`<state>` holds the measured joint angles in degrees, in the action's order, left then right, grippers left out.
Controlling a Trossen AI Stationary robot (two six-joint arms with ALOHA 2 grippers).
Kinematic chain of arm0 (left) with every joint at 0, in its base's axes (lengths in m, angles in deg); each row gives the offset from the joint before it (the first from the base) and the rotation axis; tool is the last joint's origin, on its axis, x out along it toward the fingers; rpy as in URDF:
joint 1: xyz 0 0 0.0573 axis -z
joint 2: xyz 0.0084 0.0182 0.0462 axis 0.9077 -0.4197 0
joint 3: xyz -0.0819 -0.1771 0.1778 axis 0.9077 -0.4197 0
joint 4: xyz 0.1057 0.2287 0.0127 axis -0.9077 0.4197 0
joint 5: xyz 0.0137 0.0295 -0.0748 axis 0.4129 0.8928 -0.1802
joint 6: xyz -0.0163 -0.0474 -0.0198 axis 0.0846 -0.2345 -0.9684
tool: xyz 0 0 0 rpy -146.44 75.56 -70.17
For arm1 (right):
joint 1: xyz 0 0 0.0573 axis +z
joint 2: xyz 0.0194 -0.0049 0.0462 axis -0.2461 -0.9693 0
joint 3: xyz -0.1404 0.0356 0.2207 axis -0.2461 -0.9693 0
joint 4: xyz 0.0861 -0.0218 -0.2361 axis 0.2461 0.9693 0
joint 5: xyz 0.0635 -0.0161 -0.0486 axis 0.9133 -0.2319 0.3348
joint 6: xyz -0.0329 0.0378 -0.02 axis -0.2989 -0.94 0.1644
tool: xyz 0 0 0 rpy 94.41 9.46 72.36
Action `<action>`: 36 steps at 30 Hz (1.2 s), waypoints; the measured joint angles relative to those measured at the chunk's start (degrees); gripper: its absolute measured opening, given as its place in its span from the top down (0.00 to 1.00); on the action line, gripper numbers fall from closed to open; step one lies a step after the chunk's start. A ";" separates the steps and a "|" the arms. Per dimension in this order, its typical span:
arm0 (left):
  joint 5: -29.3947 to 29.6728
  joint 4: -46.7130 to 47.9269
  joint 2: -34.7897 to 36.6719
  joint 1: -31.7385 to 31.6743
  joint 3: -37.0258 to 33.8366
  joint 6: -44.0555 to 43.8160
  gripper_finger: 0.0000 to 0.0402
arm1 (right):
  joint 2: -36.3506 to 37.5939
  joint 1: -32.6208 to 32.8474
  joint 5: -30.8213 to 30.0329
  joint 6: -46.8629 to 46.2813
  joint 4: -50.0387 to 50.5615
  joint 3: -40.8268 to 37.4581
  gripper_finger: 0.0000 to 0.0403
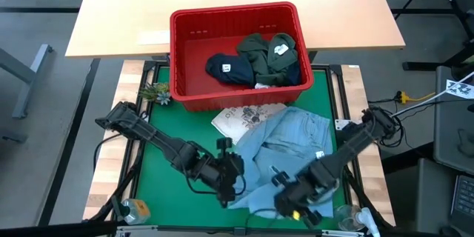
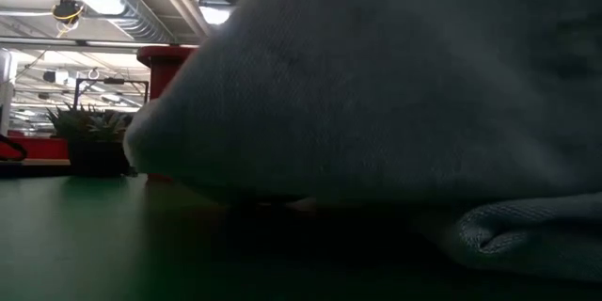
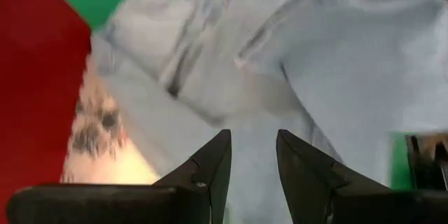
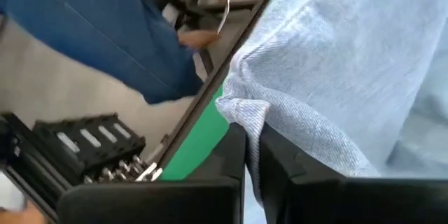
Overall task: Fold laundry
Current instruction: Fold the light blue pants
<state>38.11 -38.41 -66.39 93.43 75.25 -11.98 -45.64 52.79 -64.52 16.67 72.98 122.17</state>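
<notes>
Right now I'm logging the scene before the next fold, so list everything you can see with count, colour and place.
jeans: one, light blue, spread on the mat in front of the basket
printed garment: one, white with dark print, partly under the jeans
basket: one, red, behind the mat
navy garment: one, in the basket
olive garments: green heap, count unclear, in the basket
mat: one, green, under the jeans
plant: one, small, left of the basket
left tool: open, over the jeans
right tool: shut on the jeans' edge

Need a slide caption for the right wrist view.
Right gripper shut on the light blue denim garment at the green mat's edge.
</notes>
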 joint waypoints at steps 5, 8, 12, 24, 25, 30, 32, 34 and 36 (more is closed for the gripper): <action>-0.62 -8.01 -2.55 -2.14 0.00 7.65 0.73 | 0.00 3.84 -2.99 -2.88 -0.22 -0.07 0.94; -1.65 -13.46 -4.43 -3.50 0.00 13.17 0.73 | 0.00 4.79 -4.84 -4.49 -0.22 -0.07 0.93; -7.00 -20.66 -7.02 -5.19 0.00 18.09 0.73 | 0.00 4.73 -5.33 -6.41 -0.21 -0.07 0.93; -23.64 -26.41 -13.88 -10.02 0.00 23.45 0.73 | 0.00 4.61 -5.50 -7.14 -0.38 -0.07 0.93; -24.28 -26.43 -14.39 -10.29 0.00 24.16 0.73 | 0.00 4.59 -5.50 -7.14 -0.38 -0.07 0.93; -24.34 -26.39 -15.52 -11.36 0.00 25.80 0.73 | 0.00 4.59 -5.57 -7.15 -0.38 -0.07 0.93; -24.31 -26.50 -15.52 -11.54 0.00 25.80 0.73 | 0.00 4.59 -5.58 -7.14 -0.35 -0.07 0.93; -24.27 -26.50 -15.52 -11.75 0.00 25.82 0.73 | 0.00 4.59 -5.57 -7.14 -0.33 -0.07 0.93; -24.27 -26.64 -15.52 -11.75 0.00 25.82 0.73 | 0.00 4.59 -5.57 -7.14 -0.33 -0.07 0.93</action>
<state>13.84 -65.05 -81.91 81.67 75.25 13.84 -45.64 57.38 -70.09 9.53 72.66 122.10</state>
